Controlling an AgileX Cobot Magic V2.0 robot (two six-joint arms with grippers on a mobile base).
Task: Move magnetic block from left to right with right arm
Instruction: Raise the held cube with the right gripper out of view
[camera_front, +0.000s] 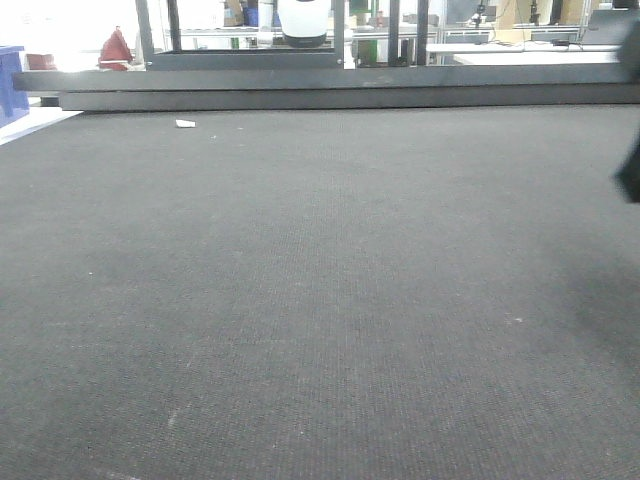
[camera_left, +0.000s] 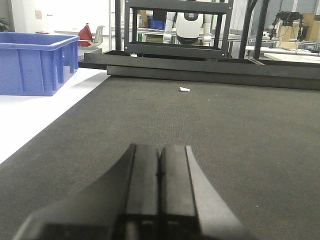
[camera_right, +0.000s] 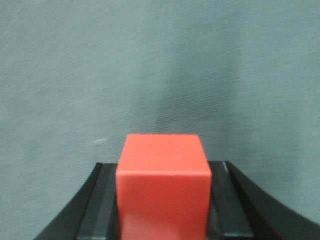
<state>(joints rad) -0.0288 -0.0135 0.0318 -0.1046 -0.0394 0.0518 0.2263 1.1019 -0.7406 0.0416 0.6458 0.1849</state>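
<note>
The magnetic block (camera_right: 163, 180), a small plain red cube, fills the space between the two black fingers of my right gripper (camera_right: 162, 166), which is shut on its sides. Behind it the right wrist view shows only blurred grey mat. In the front view the block is out of sight, and a dark blur (camera_front: 630, 170) at the right edge may be part of the right arm. My left gripper (camera_left: 160, 148) hovers well above the dark mat (camera_left: 225, 130), its fingers pressed together with nothing between them.
A blue plastic crate (camera_left: 35, 62) stands on the white surface (camera_left: 30, 120) left of the mat. A small white scrap (camera_front: 185, 123) lies near the mat's far edge. A black metal frame (camera_front: 330, 85) runs along the back, with a white robot (camera_left: 189, 27) behind it.
</note>
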